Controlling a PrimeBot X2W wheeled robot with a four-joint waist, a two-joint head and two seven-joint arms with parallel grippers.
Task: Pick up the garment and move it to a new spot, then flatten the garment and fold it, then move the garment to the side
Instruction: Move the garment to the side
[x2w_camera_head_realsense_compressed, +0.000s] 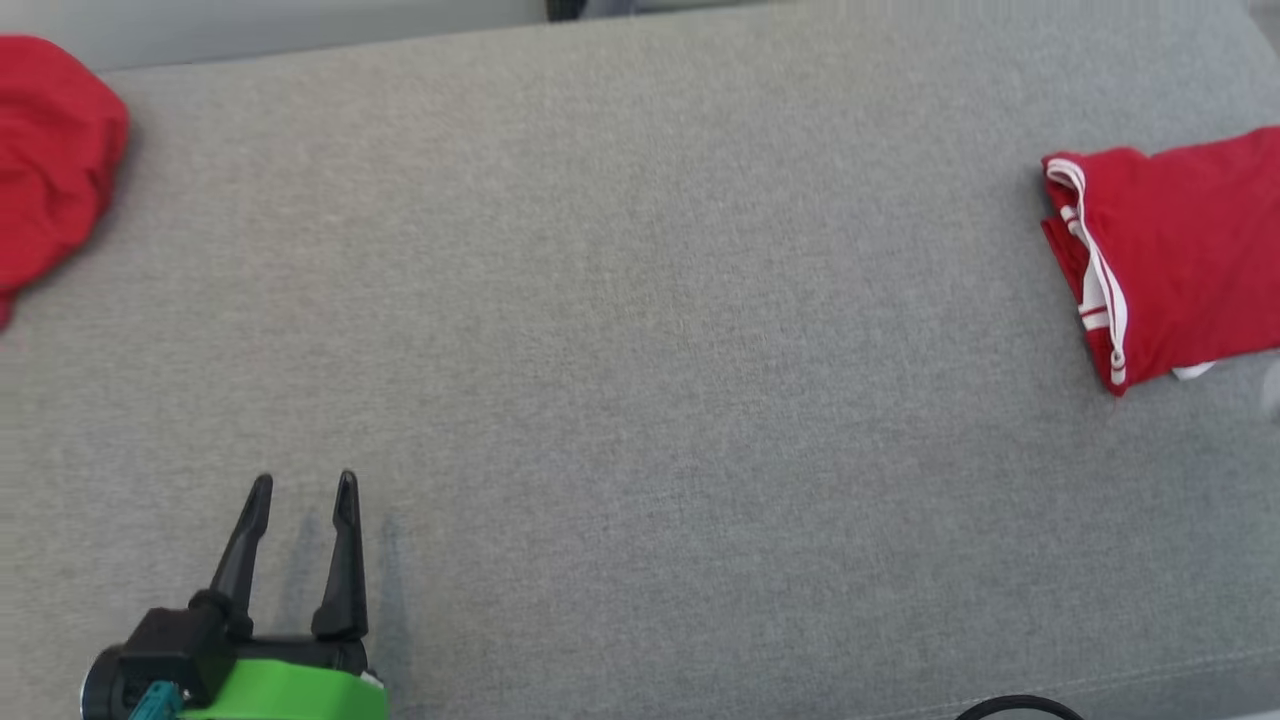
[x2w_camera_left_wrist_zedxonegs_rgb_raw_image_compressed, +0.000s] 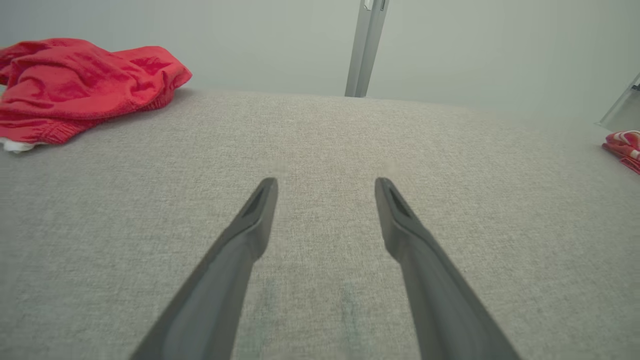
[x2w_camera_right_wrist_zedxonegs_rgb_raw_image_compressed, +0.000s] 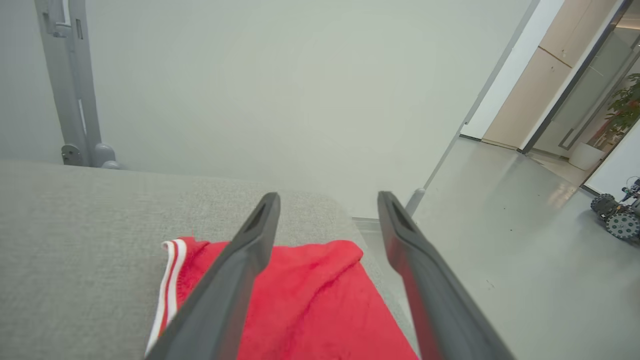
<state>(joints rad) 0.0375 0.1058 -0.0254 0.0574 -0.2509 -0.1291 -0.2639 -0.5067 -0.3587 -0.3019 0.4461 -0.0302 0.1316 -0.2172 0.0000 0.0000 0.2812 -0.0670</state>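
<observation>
Landmark: a wide grey woven-fabric cushion; every place below is given against it.
Folded garment: a red fabric garment with white stripe trim, folded flat on the cushion's right end, near the far corner.
Crumpled garment: a second red fabric garment, bunched in a heap on the cushion's far left end, well apart from the folded one.
Left gripper: low over the cushion's near left part, on a bright green housing; its dark fingers are spread and grasp nothing.
Right gripper: over the cushion's right end, above the folded garment; its fingers are parted with nothing clamped between them. Whether they touch the cloth cannot be told.
Head view alone: both garments from above, and a black cable loop at the cushion's near edge.
Left wrist view alone: the left gripper fingertips from behind, a white hem under the crumpled garment, and a grey metal post beyond the cushion's far edge.
Right wrist view alone: a glossy grey floor past the cushion's right end, a small wheeled machine and a potted plant across it.
</observation>
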